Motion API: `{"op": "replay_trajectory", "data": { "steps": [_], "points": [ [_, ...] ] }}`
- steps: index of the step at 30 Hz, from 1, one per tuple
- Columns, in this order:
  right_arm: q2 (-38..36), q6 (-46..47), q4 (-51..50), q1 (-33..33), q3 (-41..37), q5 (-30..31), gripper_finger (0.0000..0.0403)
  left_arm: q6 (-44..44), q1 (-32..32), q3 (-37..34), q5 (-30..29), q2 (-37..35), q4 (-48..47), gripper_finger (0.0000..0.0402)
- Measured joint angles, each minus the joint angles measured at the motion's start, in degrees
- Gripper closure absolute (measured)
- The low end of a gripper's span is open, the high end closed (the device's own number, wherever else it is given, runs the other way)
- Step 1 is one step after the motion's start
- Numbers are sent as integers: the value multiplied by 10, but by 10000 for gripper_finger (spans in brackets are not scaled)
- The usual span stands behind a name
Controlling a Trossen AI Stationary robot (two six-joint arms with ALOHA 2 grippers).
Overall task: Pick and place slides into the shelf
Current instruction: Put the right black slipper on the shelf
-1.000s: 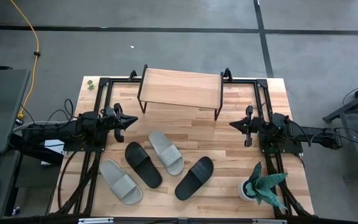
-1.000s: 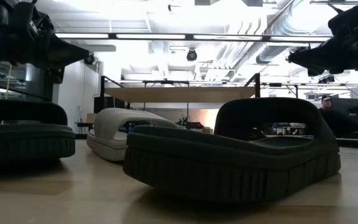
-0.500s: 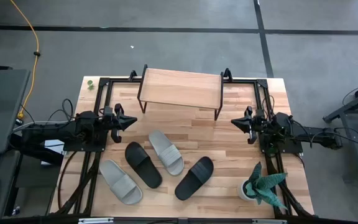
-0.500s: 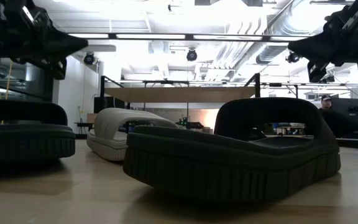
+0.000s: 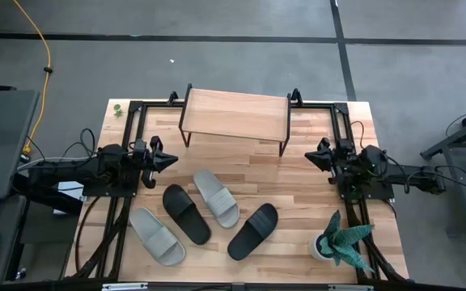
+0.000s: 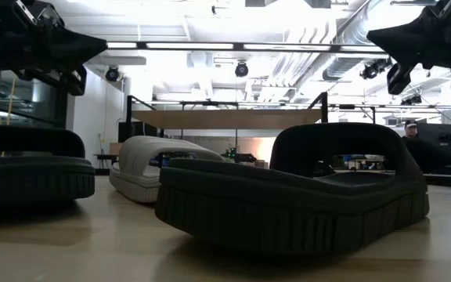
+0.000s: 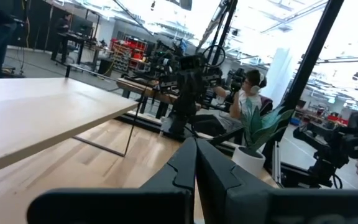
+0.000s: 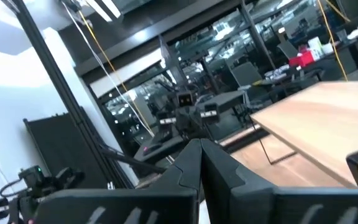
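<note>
Both arms are matte black, built of blocky jointed segments with thin black cables looping off their rear ends. The left pincer [image 5: 171, 160] and right pincer [image 5: 308, 156] each taper to a pointed pair of dark fingers with notched inner edges.

Wood, matt rubbery foam and black metal all over this table.

The tabletop [image 5: 298, 202] at frame centre is planked butcher-block wood, warm and lightly sheened, with visible grain strips. Above it the shelf [image 5: 237, 113] shows a paler, smooth wood board on thin black metal legs. The black slides [image 5: 187, 213] look like matt moulded foam; in the low view the nearest one [image 6: 288, 196] has a ribbed, grooved sole edge. The pale grey-green slides [image 5: 216, 198] share that dull finish. Both arms are dark matt metal and plastic, cables trailing. At lower right, a plant [image 5: 345, 239] sits in a smooth white pot. The surrounding floor is grey, flat concrete.
</note>
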Motion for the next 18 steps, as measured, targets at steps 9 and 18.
{"op": "replay_trajectory", "data": {
  "steps": [9, 18],
  "points": [
    [42, 15, 67, 0, 0, -16, 403, 13, 0, 0, 0, 0, 2, 401],
    [165, 37, 189, 0, 0, -29, 403, 13, 0, 0, -3, 0, 3, 401]
  ]
}}
